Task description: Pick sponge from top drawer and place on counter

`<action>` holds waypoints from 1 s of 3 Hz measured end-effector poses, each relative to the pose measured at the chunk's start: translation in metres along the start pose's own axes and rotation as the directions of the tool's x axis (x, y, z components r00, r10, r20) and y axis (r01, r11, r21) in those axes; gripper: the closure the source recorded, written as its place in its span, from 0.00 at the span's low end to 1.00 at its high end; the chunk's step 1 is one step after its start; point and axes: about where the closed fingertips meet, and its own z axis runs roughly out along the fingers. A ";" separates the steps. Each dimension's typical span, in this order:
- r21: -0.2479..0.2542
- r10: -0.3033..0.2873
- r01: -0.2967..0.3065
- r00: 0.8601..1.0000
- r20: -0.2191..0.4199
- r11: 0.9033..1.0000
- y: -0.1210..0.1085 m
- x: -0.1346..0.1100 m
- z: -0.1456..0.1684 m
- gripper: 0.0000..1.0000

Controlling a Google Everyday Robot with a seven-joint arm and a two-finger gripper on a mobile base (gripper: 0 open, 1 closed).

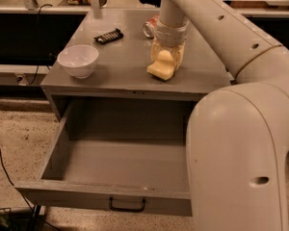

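Note:
The pale-yellow sponge [162, 67] is on the right half of the grey counter [120, 64], tilted, with its lower end touching the surface. My gripper [166, 57] comes straight down from above, and its cream fingers [178, 57] are opening around the upper part of the sponge. The top drawer [120, 165] is pulled fully open below the counter, and its inside is bare. Its dark bar handle [127, 205] is centred on the front panel.
A white bowl [78, 60] stands at the counter's front left. A dark snack bar [109, 35] lies behind it. A can [150, 29] lies on its side just behind the gripper. My large white arm [241, 143] fills the right side, in front of the drawer's right end.

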 end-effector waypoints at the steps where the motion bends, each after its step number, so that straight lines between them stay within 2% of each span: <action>1: -0.016 0.041 -0.041 0.999 0.025 0.999 0.006 0.003 0.012 0.10; 2: 0.059 0.126 -0.128 0.991 0.035 0.990 0.019 0.009 -0.004 0.00; 3: 0.126 0.168 -0.170 0.985 0.021 0.977 0.033 0.009 -0.030 0.00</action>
